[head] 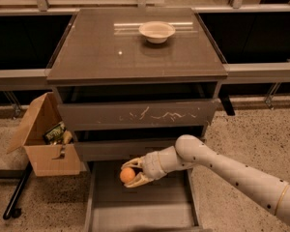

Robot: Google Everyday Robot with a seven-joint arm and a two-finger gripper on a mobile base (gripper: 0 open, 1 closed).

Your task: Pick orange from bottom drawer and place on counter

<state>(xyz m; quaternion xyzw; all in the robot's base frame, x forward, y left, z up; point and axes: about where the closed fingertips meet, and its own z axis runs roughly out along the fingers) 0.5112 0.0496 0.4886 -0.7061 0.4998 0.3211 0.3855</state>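
Note:
The orange point(127, 175) is small and round, held between the fingers of my gripper point(134, 174), which is shut on it. The gripper hangs above the left part of the open bottom drawer point(140, 204), just in front of the middle drawer's front. My white arm reaches in from the lower right. The counter point(135, 47) is the glossy grey-brown top of the cabinet, above and behind the gripper.
A cream bowl point(156, 31) stands at the back of the counter. The top drawer with a white-scratched front point(137, 115) juts out a little. An open cardboard box point(46, 141) with packets sits on the floor at the left, beside a black bar.

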